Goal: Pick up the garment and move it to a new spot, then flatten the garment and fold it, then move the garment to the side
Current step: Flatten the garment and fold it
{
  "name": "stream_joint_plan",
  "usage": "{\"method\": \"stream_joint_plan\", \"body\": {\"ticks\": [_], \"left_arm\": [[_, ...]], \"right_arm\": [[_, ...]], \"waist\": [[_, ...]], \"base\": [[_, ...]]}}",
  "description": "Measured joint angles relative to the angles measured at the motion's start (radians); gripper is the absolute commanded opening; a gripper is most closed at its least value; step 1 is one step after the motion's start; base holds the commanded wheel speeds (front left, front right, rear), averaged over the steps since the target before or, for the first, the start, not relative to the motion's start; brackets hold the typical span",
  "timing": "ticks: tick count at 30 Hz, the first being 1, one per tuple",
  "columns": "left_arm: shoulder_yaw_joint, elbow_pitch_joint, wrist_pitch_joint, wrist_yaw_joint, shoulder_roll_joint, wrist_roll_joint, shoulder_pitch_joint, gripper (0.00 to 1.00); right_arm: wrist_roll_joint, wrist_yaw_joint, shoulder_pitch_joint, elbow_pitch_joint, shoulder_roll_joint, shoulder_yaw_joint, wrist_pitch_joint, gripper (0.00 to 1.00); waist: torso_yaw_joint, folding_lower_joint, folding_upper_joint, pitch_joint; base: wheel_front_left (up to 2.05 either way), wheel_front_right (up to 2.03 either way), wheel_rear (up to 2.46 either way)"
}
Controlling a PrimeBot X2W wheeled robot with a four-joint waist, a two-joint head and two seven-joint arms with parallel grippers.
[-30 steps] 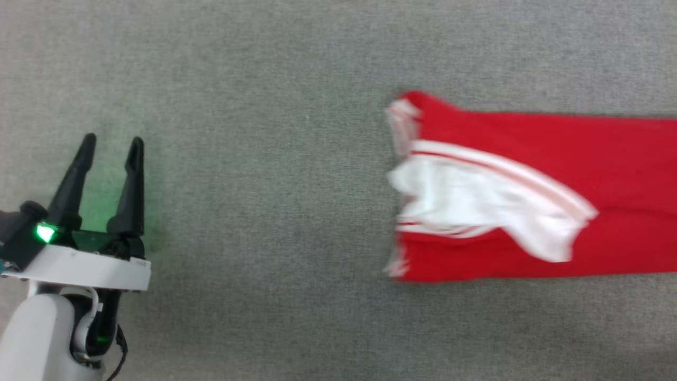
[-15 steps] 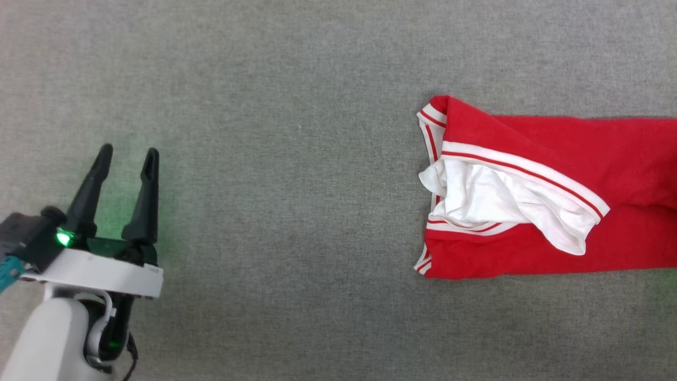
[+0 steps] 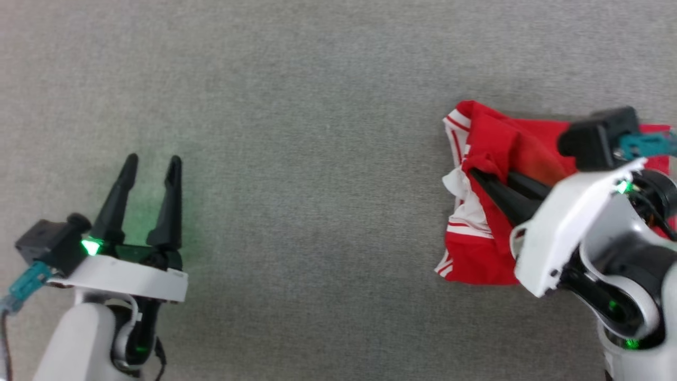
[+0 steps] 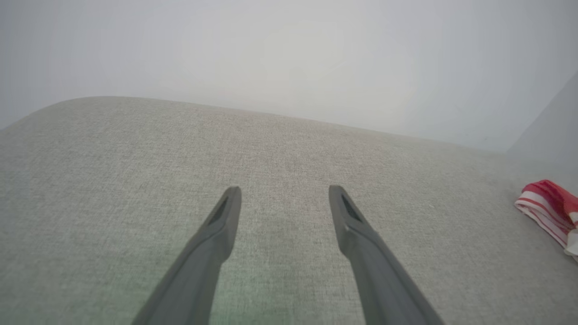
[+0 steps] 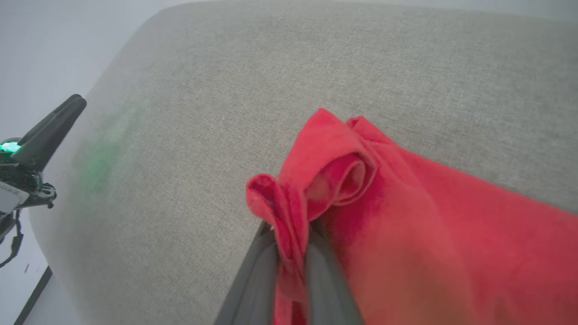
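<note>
Right gripper (image 3: 487,175) was clamped on a bunched fold of the garment (image 3: 476,259), a red jersey-style shirt with white sleeves and striped trim; in the right wrist view its two dark fingers (image 5: 253,280) met with only pinched red cloth between them, and a loose roll of fabric puffed up just past the fingertips; the rest of the shirt trailed back along the wrist's right side, lying on the grey fabric surface (image 3: 296,159); in the head view the collar end, a white sleeve and striped trim lay crumpled just beyond and beneath the fingertips. Left gripper (image 3: 152,159) hovered well apart, off to the right gripper's left, fingers spread wide and holding nothing; its own wrist view showed bare grey surface between its fingers and a corner of the shirt far off to its right.

Risks, as judged from this: the hold looked to be on a thin gathered ridge near one edge, so the cloth could slip free under the shirt's weight if lifted fast; how many layers the pinch had caught could not be told, so a lift might pull the shirt into a twisted rope rather than carry it cleanly; most of the fabric rested on a coarse-looking surface, and dragging could bunch it further and make flattening harder; with one gripper holding, the free end could fold under itself on set-down.
</note>
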Motion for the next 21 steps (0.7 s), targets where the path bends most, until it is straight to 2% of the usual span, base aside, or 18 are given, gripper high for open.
{"method": "stream_joint_plan", "body": {"ticks": [10,18,19,20,21], "left_arm": [[-0.01,0.016,0.0,0.0,-0.042,-0.011,-0.021,1.0],[-0.006,0.02,0.0,0.0,-0.049,-0.017,-0.03,1.0],[-0.004,0.021,0.0,0.0,-0.048,-0.017,-0.03,1.0],[-0.001,0.021,0.0,0.0,-0.047,-0.017,-0.03,1.0],[0.001,0.021,0.0,0.0,-0.045,-0.016,-0.03,1.0]], "right_arm": [[-0.043,0.0,-0.077,0.221,-0.029,0.055,-0.082,0.0],[-0.044,0.0,-0.094,0.295,-0.043,0.09,-0.142,0.0],[-0.04,0.0,-0.096,0.3,-0.041,0.094,-0.15,0.28],[-0.034,0.0,-0.097,0.304,-0.039,0.096,-0.16,0.47],[-0.028,0.0,-0.097,0.308,-0.035,0.098,-0.169,0.93]], "waist": [[0.051,0.0,0.0,0.033],[0.061,0.0,0.0,0.044],[0.059,0.0,0.0,0.042],[0.056,0.0,0.0,0.04],[0.053,0.0,0.0,0.037]], "base": [[0.0,0.0,0.0],[0.0,0.0,0.0],[0.0,0.0,0.0],[0.0,0.0,0.0],[0.0,0.0,0.0]]}}
